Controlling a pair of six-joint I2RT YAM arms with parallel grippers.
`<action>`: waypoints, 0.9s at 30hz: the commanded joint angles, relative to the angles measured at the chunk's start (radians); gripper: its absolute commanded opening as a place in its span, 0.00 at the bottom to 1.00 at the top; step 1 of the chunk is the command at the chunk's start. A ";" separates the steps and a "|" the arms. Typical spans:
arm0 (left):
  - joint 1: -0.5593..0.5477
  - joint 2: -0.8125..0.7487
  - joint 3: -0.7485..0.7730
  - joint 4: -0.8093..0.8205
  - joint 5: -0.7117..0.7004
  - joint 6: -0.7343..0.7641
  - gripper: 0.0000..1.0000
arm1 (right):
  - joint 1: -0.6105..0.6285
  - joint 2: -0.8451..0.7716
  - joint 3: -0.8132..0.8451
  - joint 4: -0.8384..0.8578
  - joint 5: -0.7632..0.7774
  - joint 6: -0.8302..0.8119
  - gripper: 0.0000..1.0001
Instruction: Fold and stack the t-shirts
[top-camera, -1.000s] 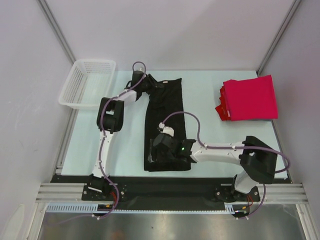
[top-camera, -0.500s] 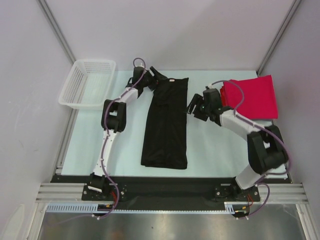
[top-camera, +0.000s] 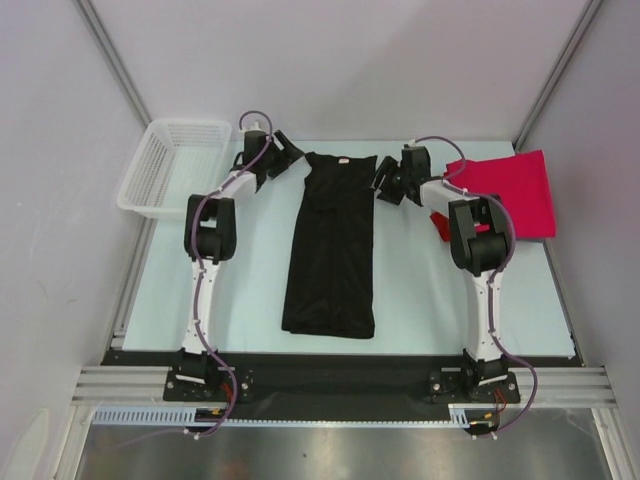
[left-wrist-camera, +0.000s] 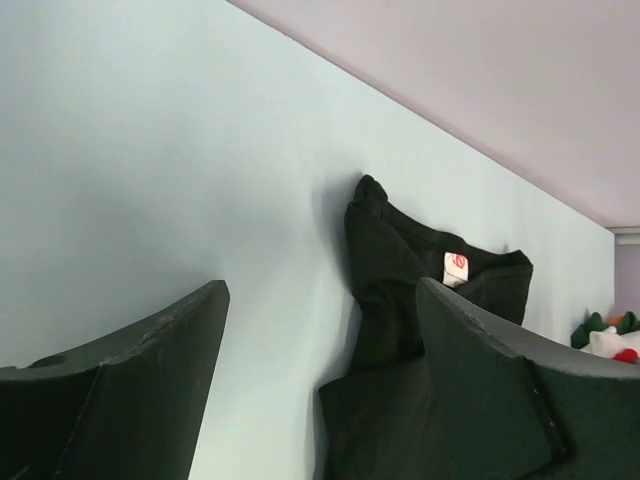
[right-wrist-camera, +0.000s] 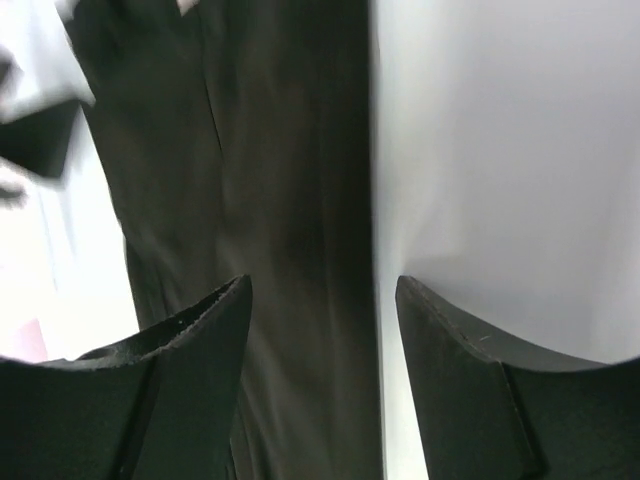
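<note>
Swung up to flank the black t-shirt (top-camera: 330, 250), left gripper (top-camera: 289, 153) and right gripper (top-camera: 381, 183) both gape wide, holding nothing

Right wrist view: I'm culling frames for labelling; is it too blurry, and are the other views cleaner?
Right wrist view: smeared, the plain black cloth t-shirt shows soft edges, the pale tabletop washes out white. Left wrist view: sharp, the shirt's small white neck label stands out crisply. Top external view: evenly lit, sharp, no harsh shadows.
</note>
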 joint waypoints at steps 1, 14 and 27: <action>-0.006 -0.046 0.004 -0.038 -0.037 0.074 0.82 | -0.026 0.106 0.140 0.029 -0.017 0.027 0.63; -0.043 0.118 0.186 -0.010 0.038 -0.061 0.61 | -0.068 0.479 0.599 0.004 -0.017 0.078 0.19; -0.071 0.256 0.289 0.178 -0.034 -0.310 0.16 | -0.075 0.563 0.705 0.067 -0.040 0.130 0.00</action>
